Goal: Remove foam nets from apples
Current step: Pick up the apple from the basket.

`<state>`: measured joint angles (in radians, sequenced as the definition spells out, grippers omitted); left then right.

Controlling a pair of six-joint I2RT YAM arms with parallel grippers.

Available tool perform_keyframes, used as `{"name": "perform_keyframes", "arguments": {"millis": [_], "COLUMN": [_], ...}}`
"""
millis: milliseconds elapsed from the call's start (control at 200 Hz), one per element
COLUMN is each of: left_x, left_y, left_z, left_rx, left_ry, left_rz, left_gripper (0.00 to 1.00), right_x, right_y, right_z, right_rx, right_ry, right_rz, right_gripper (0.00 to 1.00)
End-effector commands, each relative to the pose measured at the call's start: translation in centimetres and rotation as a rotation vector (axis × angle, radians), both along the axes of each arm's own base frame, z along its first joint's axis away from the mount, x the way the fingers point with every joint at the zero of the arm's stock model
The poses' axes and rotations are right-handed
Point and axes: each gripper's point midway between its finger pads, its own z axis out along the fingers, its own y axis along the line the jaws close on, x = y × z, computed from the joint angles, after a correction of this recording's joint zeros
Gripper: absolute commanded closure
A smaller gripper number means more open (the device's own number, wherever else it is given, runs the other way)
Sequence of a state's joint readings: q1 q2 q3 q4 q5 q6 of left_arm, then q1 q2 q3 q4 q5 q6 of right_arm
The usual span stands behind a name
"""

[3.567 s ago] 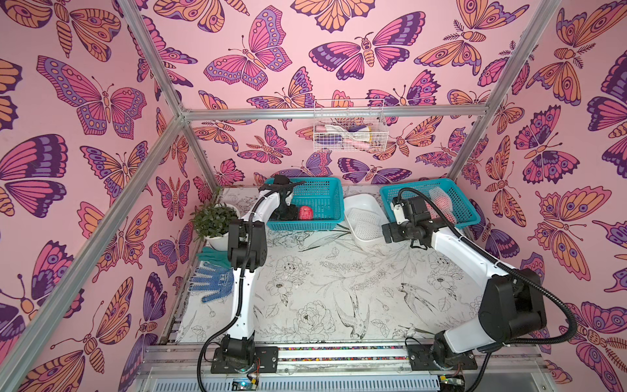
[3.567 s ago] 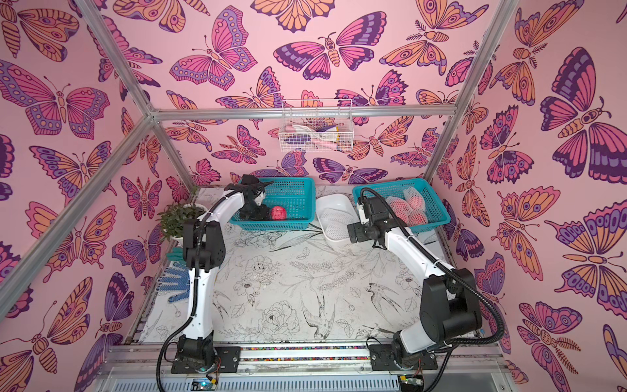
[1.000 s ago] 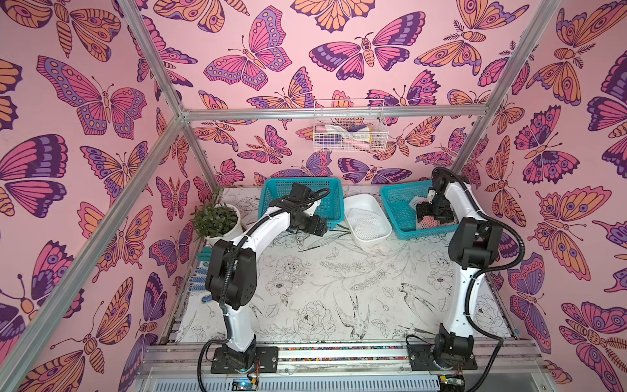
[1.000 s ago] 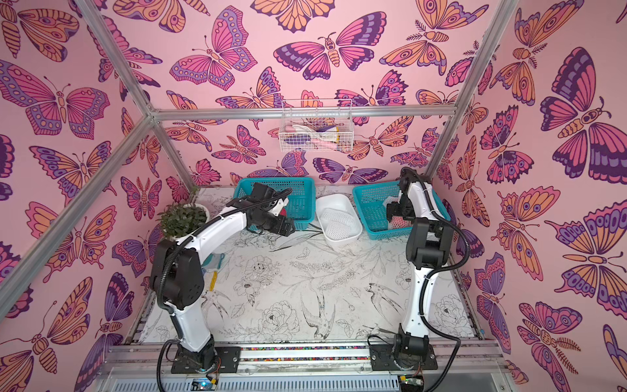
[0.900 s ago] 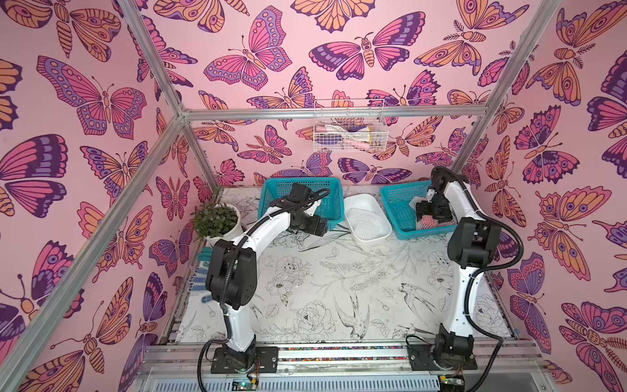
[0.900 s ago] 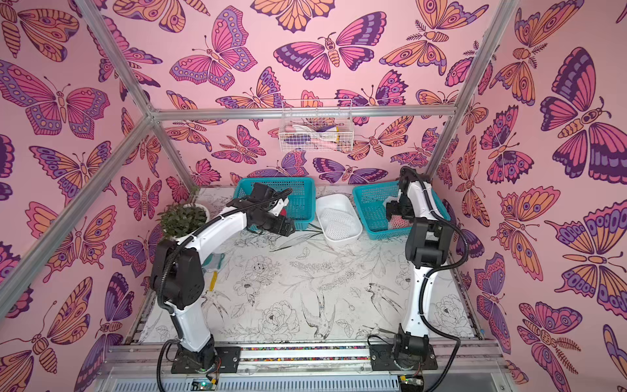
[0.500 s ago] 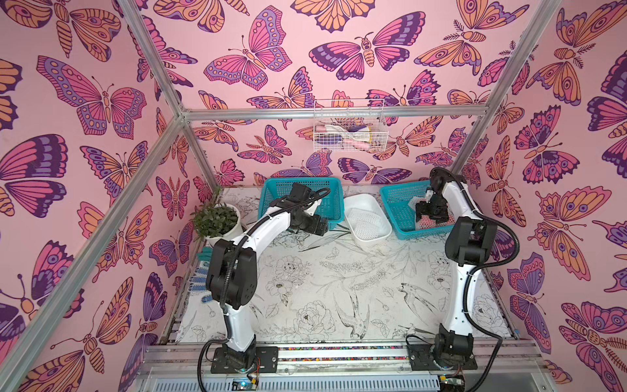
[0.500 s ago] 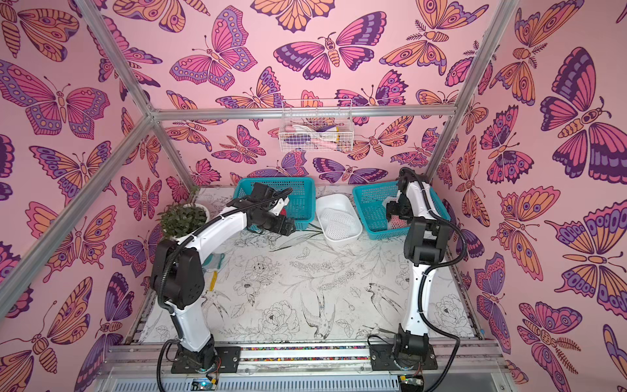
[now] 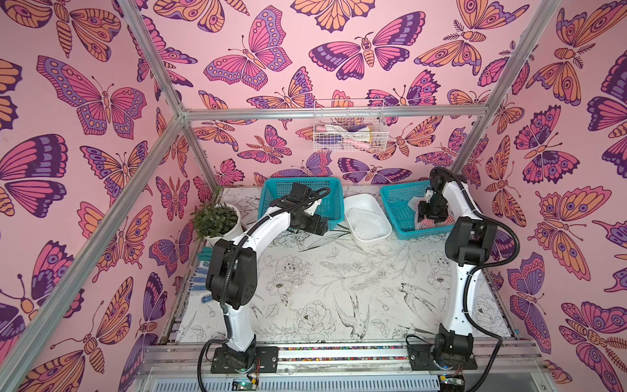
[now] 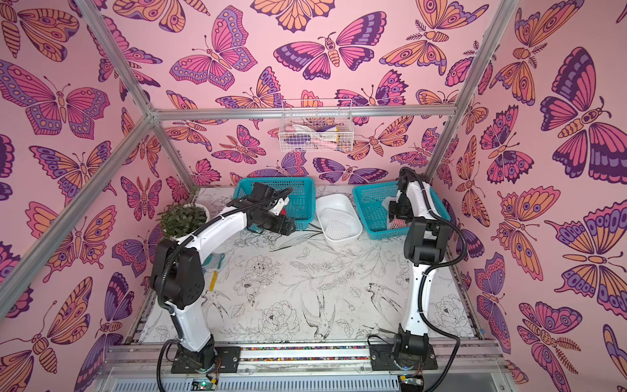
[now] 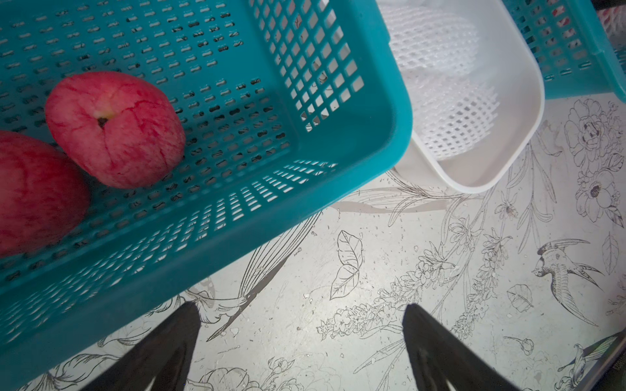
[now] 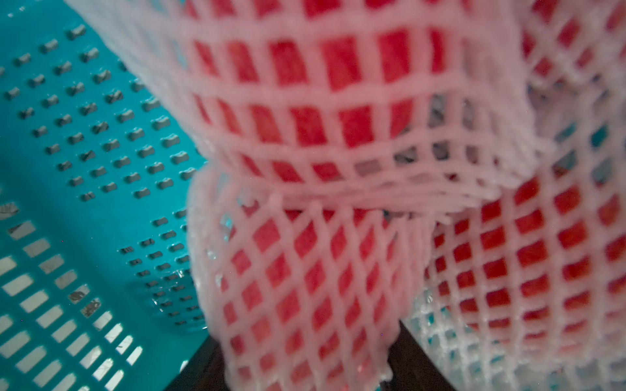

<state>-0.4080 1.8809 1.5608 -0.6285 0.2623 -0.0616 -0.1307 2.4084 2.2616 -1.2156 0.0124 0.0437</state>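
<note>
Two bare red apples (image 11: 115, 128) lie in the left teal basket (image 9: 271, 190). Empty white foam nets (image 11: 450, 118) rest in the white tray (image 9: 359, 203) between the baskets. My left gripper (image 11: 301, 306) hangs open over the printed table, just in front of that basket, with nothing between its fingers. My right gripper (image 12: 306, 333) reaches down into the right teal basket (image 9: 397, 203). Its fingers press either side of a netted apple (image 12: 305, 270). More netted apples (image 12: 542, 270) crowd against it. In both top views the right gripper (image 9: 428, 217) covers most of them.
A potted plant (image 9: 215, 220) stands at the table's back left, with blue-dotted gloves (image 9: 200, 285) along the left edge. A white wire basket (image 9: 349, 134) hangs on the back wall. The flower-printed table (image 9: 339, 288) stretches between the two arm bases.
Over the last second my right gripper has sunk slightly among the netted apples and its jaws have narrowed around one. The left arm has stayed still, open.
</note>
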Motion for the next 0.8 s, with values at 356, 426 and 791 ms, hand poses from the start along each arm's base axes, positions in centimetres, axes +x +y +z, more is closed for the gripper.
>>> {"name": "perform_keyframes", "arguments": {"millis": [356, 426, 791], "left_x": [-0.3, -0.4, -0.4], "left_y": [-0.3, -0.3, -0.7], "left_z": [0.7, 0.8, 0.7], "left_rx": [-0.017, -0.018, -0.028], "left_ry": [-0.003, -0.004, 0.005], "left_rz": [-0.002, -0.003, -0.006], "left_gripper": [0.05, 0.05, 0.05], "right_x": [0.3, 0.3, -0.1], "right_y": [4.5, 4.7, 5.7], "right_z": [3.5, 3.9, 5.7], "right_rx": [0.054, 0.061, 0.063], "right_ry": [-0.101, -0.109, -0.169], "right_rz": [0.176, 0.179, 0.237], "right_gripper": [0.57, 0.57, 0.57]}}
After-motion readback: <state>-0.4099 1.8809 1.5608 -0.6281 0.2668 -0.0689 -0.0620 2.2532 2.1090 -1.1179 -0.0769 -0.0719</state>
